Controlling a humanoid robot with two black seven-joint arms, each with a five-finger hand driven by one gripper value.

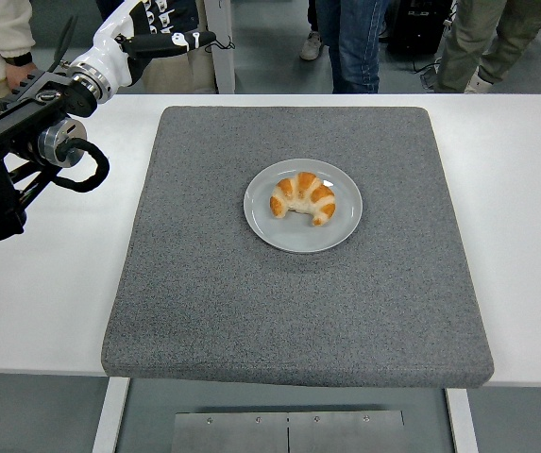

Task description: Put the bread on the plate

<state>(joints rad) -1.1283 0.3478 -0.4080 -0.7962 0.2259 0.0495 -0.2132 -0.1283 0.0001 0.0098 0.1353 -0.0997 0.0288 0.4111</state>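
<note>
A golden croissant [304,196] lies on the pale grey round plate [289,236], in the middle of the grey mat [204,283]. My left arm comes in from the upper left, its black forearm over the white table beside the mat. Its white and black hand [161,36] is raised past the table's far edge, fingers spread and holding nothing, far from the plate. The right arm does not show.
The white table [43,302] extends on both sides of the mat. Several people stand behind the table's far edge, legs and shoes [346,38] visible at the top, and one person's sleeve [1,28] at the top left.
</note>
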